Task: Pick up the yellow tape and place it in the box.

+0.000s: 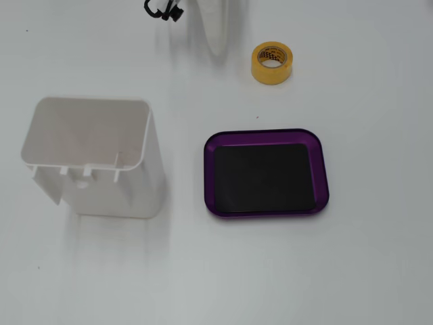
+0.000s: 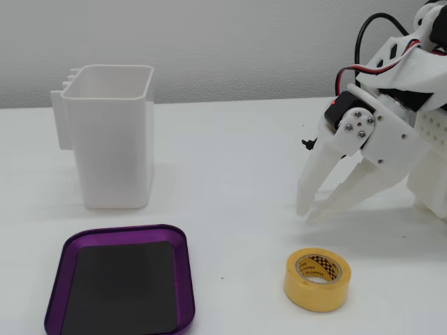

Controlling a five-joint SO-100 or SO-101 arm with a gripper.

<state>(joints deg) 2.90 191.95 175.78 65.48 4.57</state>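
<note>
The yellow tape lies flat on the white table, hole up; it also shows near the front edge in a fixed view. The purple tray with a black floor is empty and sits apart from the tape; a fixed view shows it at the lower left. My white gripper hangs tips-down just above the table, a little behind the tape and not touching it. Its fingertips nearly meet and hold nothing. From above, only a pale blur of the gripper shows at the top edge.
A tall white plastic bin stands open and empty to one side of the tray, also in a fixed view. The arm's body and cables fill the right edge. A black cable loop shows at the top.
</note>
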